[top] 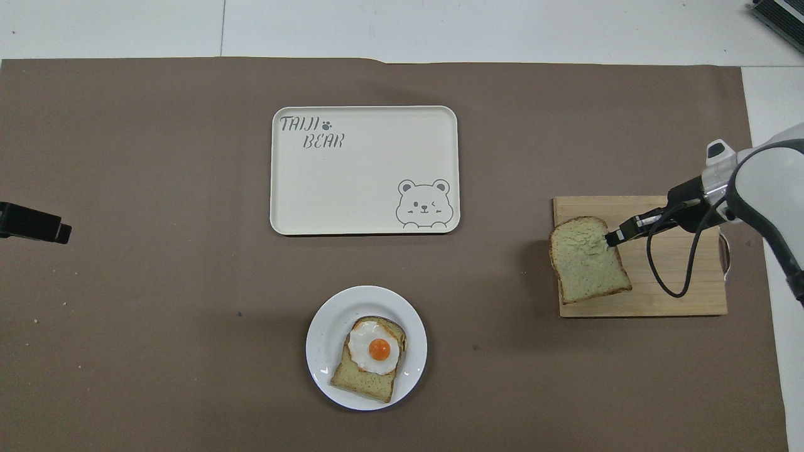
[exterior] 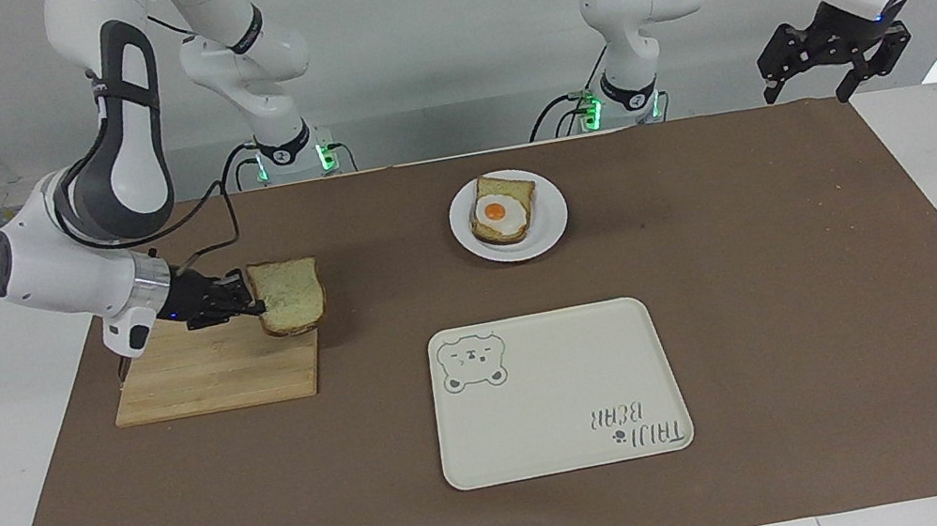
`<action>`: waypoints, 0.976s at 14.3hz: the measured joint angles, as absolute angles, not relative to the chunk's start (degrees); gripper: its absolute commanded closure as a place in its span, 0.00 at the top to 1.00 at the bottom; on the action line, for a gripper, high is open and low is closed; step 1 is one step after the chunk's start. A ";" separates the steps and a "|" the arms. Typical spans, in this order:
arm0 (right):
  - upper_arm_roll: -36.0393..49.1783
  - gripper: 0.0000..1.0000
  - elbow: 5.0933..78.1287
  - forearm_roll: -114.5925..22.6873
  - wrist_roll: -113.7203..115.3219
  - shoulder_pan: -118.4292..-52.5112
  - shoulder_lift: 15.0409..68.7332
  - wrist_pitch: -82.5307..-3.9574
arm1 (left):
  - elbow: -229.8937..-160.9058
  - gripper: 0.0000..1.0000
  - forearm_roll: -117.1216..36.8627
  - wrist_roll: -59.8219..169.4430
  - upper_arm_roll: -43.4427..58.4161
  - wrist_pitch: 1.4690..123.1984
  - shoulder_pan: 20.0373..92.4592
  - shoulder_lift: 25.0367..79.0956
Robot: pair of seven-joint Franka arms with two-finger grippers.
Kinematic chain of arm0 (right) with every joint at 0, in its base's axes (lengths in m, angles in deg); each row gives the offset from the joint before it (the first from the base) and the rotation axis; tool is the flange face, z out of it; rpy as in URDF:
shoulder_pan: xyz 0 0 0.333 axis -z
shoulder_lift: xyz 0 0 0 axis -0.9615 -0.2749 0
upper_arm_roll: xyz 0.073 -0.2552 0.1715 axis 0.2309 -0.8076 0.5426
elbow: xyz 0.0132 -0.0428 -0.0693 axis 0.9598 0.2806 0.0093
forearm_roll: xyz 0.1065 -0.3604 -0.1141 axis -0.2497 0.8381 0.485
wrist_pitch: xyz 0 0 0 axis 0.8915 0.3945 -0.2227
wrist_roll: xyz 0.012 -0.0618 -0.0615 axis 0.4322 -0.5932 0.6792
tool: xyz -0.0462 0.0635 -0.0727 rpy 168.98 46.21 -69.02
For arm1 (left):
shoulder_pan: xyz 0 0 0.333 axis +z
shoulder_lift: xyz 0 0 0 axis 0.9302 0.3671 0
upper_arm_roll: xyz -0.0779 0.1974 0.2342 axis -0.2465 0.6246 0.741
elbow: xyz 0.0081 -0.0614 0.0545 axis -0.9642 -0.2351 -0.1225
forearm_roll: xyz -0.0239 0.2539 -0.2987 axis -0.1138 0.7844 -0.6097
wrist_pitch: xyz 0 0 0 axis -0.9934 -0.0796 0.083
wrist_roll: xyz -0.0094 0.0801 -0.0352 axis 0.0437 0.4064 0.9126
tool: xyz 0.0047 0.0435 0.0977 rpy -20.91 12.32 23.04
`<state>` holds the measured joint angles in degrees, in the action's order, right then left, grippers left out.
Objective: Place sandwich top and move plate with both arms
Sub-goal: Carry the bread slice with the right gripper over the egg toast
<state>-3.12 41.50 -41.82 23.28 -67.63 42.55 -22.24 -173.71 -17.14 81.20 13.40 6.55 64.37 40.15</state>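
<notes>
From the pale speckled bread slice (exterior: 290,296) that your right gripper (exterior: 254,301) pinches above the edge of the light wooden cutting board (exterior: 212,377), the bare brown paper mat (exterior: 774,269) toward 3 o'clock in the facing view gives you free passage. At 4 o'clock the cream rectangular bear tray (exterior: 552,420) lies flat. The small round white plate (exterior: 553,225) carries egg-topped toast (exterior: 501,208). Your left gripper (exterior: 833,54), spread wide, hangs above the mat's corner.

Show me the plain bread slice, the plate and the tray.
bread slice (exterior: 290,296), facing view, middle of its pale face
plate (top: 326,326), overhead view, bare white rim
tray (top: 364,182), overhead view, bare middle of its floor
</notes>
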 measured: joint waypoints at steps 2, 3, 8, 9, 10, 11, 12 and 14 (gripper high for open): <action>-3.03 0.00 42.13 -41.99 23.28 -69.42 42.78 -21.88 | -173.71 1.00 -17.14 81.20 13.09 6.55 64.25 40.15; -3.02 0.00 42.74 -42.09 23.02 -70.52 43.05 -21.87 | -173.71 1.00 -17.14 81.19 12.97 6.55 64.23 40.15; -2.91 0.00 45.32 -43.82 16.91 -76.45 44.58 -22.29 | -173.71 1.00 -17.14 81.18 13.69 6.55 64.42 40.14; -2.89 0.00 45.93 -44.33 15.15 -77.90 44.89 -23.49 | -173.71 1.00 -17.14 81.18 13.67 6.55 64.41 40.14; -2.86 0.00 46.84 -44.81 13.32 -79.57 45.28 -25.42 | -173.71 1.00 -17.14 81.18 13.64 6.55 64.41 40.14; -2.83 0.00 47.82 -45.27 11.50 -81.29 45.66 -27.55 | -173.71 1.00 -17.14 81.18 13.63 6.55 64.41 40.14; -2.80 0.00 48.75 -45.61 9.46 -83.18 46.01 -29.46 | -173.71 1.00 -17.14 81.18 13.63 6.55 64.41 40.14; -2.75 0.00 49.78 -45.70 5.37 -86.91 46.51 -32.23 | -173.71 1.00 -17.14 81.18 13.63 6.55 64.41 40.14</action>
